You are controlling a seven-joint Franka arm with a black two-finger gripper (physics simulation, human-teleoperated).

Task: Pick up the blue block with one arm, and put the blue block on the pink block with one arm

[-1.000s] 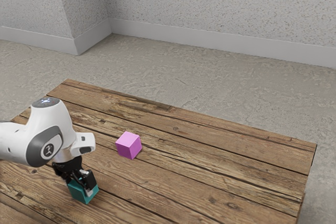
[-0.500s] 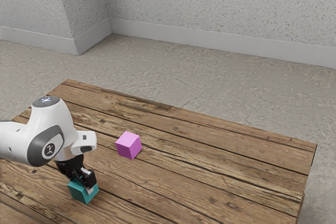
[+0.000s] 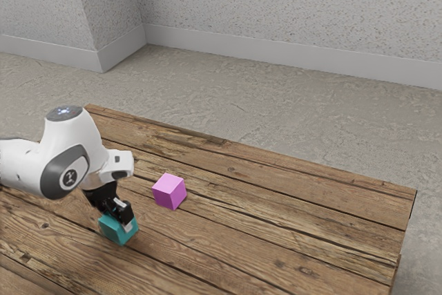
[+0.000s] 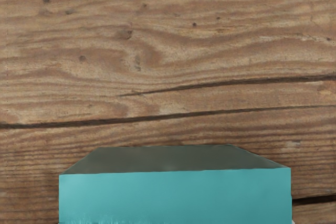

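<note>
While my arm (image 3: pixel 62 164) reaches in from the exterior view's left, my gripper (image 3: pixel 119 216) hangs low over the near-left part of the wooden table (image 3: pixel 297 202). The fingers are pinching the blue block (image 3: pixel 114 233) from two sides, up near its top. The block reads more teal than blue. It sits fairly square in the grip, one corner turned toward the camera. From the side I can't tell whether it is clear of the wood or just grazing it. In the wrist view the blue block (image 4: pixel 173 192) sits right under my hand, with the planks (image 4: pixel 157 51) beyond it.

Next to the right is the pink block (image 3: pixel 169 191). It lies flat on the table, near the blue one but apart from it, with nothing on its top.

Step, as I judge it: the grasp is made and the carry to the pink block is in hand. The stacking is not yet done.

The next move calls for height first, enough that the blue block's underside clears the pink top. Then I travel toward the exterior view's right, centre over the pink block, square the faces, lower until the two touch, and only then let go. Going across this low would likely shove the pink block.
</note>
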